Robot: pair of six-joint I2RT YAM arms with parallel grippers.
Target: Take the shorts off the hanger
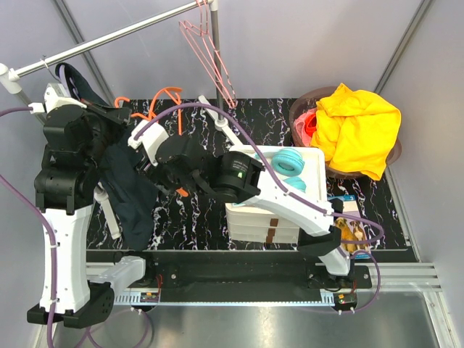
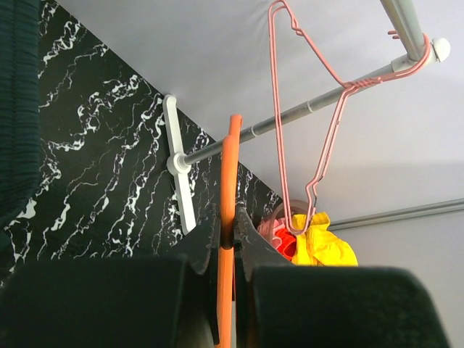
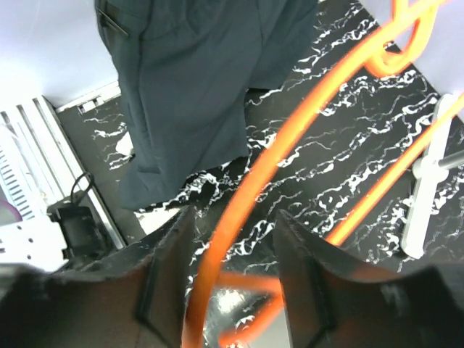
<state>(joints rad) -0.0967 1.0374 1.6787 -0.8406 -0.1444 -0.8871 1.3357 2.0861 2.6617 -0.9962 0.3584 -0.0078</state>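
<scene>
The dark navy shorts point(image 1: 127, 194) hang down in front of my left arm; in the right wrist view they point(image 3: 196, 87) fill the upper left. The orange hanger point(image 1: 164, 100) lies above them. My left gripper point(image 2: 228, 235) is shut on an orange bar of the hanger point(image 2: 230, 167); from above it point(image 1: 117, 113) sits at the top of the shorts. My right gripper point(image 3: 232, 254) is open, with an orange hanger wire point(image 3: 290, 152) running between its jaws, close to the left one; whether it touches I cannot tell. From above, the right gripper point(image 1: 164, 177) is just right of the shorts.
A metal rail point(image 1: 109, 40) on a stand point(image 1: 215, 65) carries pink hangers point(image 1: 206, 43). A white box point(image 1: 279, 210) with teal rings point(image 1: 288, 161) stands at centre right. A basket point(image 1: 304, 109) of yellow and red clothes point(image 1: 359, 127) is at the back right.
</scene>
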